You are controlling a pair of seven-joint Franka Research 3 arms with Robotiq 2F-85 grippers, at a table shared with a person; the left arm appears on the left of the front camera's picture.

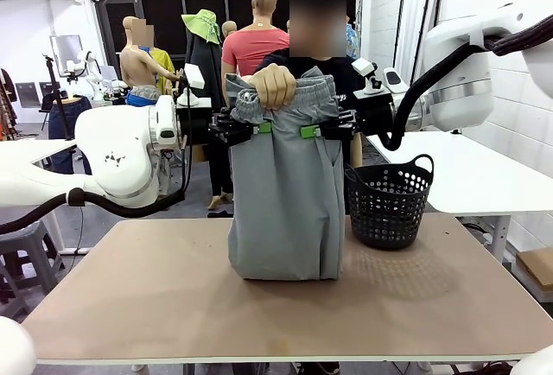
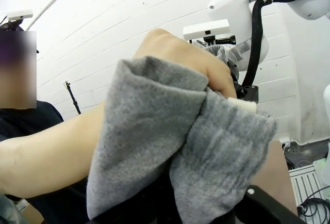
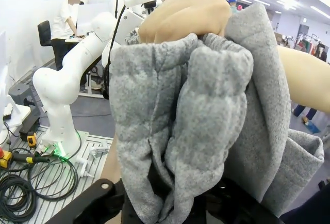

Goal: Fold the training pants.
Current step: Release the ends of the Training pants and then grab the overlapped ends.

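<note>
Left pincer (image 1: 259,127): at the waistband's left edge. Cloth covers its fingers in the wrist view, so I cannot tell whether it is clamped or loosened.
Right pincer (image 1: 311,130): level with the left one, at the waistband's right edge. Its grip is likewise hidden by cloth.
Pants (image 1: 285,211): hanging below both pincers, lower end resting on the tabletop (image 1: 155,306).
Hand (image 1: 275,85): just above and between the pincers, gripping the bunched waistband.
Basket (image 1: 389,202): below the right pincer, on its outer side, seemingly just beside the pants.
</note>
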